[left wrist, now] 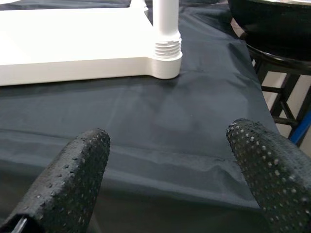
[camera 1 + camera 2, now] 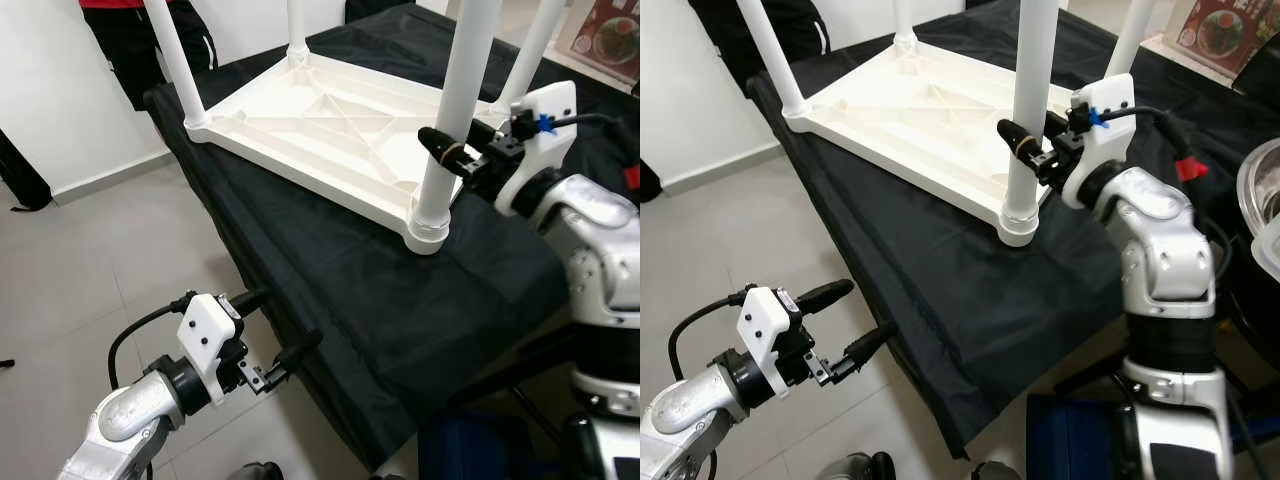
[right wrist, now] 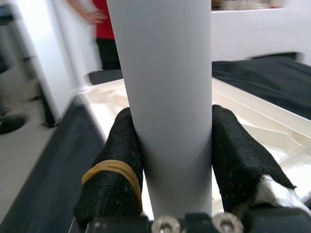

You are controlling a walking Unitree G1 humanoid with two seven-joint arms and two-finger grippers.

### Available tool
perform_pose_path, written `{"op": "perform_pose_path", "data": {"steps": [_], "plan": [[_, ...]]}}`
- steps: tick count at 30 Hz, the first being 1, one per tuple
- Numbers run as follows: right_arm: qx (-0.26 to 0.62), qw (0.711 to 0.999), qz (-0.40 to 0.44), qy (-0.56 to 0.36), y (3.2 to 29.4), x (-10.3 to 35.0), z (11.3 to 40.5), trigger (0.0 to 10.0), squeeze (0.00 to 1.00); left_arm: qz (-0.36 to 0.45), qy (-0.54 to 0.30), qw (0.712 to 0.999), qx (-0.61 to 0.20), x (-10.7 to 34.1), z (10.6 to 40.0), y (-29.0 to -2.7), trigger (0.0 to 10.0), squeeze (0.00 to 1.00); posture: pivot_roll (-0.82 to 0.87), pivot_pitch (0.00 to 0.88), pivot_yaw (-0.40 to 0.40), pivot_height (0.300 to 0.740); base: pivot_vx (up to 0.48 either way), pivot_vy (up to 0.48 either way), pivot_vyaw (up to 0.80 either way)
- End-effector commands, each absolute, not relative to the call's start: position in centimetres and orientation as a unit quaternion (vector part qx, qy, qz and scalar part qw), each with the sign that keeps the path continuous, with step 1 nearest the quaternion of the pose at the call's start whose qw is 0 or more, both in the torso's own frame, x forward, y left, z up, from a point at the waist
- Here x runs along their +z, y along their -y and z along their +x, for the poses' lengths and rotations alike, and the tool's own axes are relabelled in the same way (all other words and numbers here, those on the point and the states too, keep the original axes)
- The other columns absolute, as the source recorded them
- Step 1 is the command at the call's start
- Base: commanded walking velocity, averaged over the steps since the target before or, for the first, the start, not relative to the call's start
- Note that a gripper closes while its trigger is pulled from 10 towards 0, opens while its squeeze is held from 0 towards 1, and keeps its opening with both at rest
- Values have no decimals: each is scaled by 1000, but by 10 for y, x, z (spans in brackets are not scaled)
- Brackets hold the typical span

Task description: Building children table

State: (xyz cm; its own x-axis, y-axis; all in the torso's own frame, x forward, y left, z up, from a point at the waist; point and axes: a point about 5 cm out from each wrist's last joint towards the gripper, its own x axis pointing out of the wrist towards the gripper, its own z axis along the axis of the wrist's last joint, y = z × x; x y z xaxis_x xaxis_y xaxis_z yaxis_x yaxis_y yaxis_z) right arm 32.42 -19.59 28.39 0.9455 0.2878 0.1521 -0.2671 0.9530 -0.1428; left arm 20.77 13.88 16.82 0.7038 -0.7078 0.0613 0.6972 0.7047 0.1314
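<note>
A white plastic children's table top lies upside down on a black-covered table. Several white legs stand up from its corners. My right gripper is shut on the nearest corner leg, a little above its threaded socket. In the right wrist view both fingers press the leg from either side. My left gripper hangs open, low beside the table's front edge, with nothing between its fingers.
A person in red and black stands at the far end of the table. A metal bowl sits at the right. The grey tiled floor lies left of the table. A dark stool frame stands past the table's corner.
</note>
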Motion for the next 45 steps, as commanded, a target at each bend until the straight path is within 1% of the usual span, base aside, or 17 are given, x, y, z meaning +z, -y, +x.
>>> {"op": "perform_pose_path", "data": {"steps": [1,3,6,8,10,14,22,23,25,26,28,29,39,41,42,43,45], "plan": [[13,999,-29,8,216,249,319,0,0,53,49,922,-382,167,207,-140,10000,0,-22,201,-11,740,0,0,0],[-17,1000,-6,-13,208,233,310,0,0,53,49,921,-382,167,207,-139,10000,0,-21,199,-11,740,0,0,0],[-25,999,2,-20,205,228,307,0,0,53,49,921,-383,167,207,-138,10000,0,-21,199,-11,740,0,0,0],[-39,998,29,-30,200,222,303,0,0,53,48,921,-383,166,207,-139,10000,0,-21,197,-14,740,0,0,0],[-44,998,34,-36,198,220,301,0,0,54,48,921,-383,166,207,-139,10000,0,-20,196,-15,740,0,0,0],[-47,997,37,-41,196,219,299,0,0,54,48,921,-382,166,207,-140,10000,0,-20,195,-15,740,0,0,0],[-64,997,2,-52,191,223,292,0,0,53,50,921,-382,166,207,-138,10000,0,-25,190,-16,740,0,0,0],[-61,997,-4,-52,189,224,292,2353,0,52,50,921,-382,166,207,-138,10000,0,-26,188,-16,740,0,0,0],[-59,997,-7,-53,188,224,291,2353,0,52,51,921,-382,166,207,-138,10000,0,-26,188,-16,740,0,0,0],[-49,998,-11,-49,186,225,291,10000,624,52,51,921,-383,166,207,-137,10000,0,-29,187,-18,740,0,0,0],[-43,998,-13,-47,184,226,291,10000,624,51,51,921,-383,166,207,-137,10000,0,-29,187,-18,740,0,0,0],[-38,998,-10,-43,183,227,291,10000,1000,51,52,921,-384,166,208,-137,10000,0,-30,188,-17,740,0,0,0],[-9,1000,-2,-20,180,239,295,10000,1000,49,51,921,-383,165,207,-136,10000,0,-33,188,-20,740,0,0,0],[21,1000,-3,-10,179,244,297,10000,1000,49,51,921,-382,165,207,-136,10000,0,-32,189,-19,740,0,0,0],[62,998,2,1,176,248,298,10000,1000,49,51,921,-382,165,207,-136,10000,0,-32,190,-19,740,0,0,0],[62,998,2,1,176,248,298,10000,1000,49,51,921,-382,165,207,-136,10000,0,-32,190,-19,740,0,0,0],[129,991,-15,14,176,255,298,10000,1000,49,51,921,-383,165,207,-136,10000,0,-32,189,-18,740,0,0,0]]}}
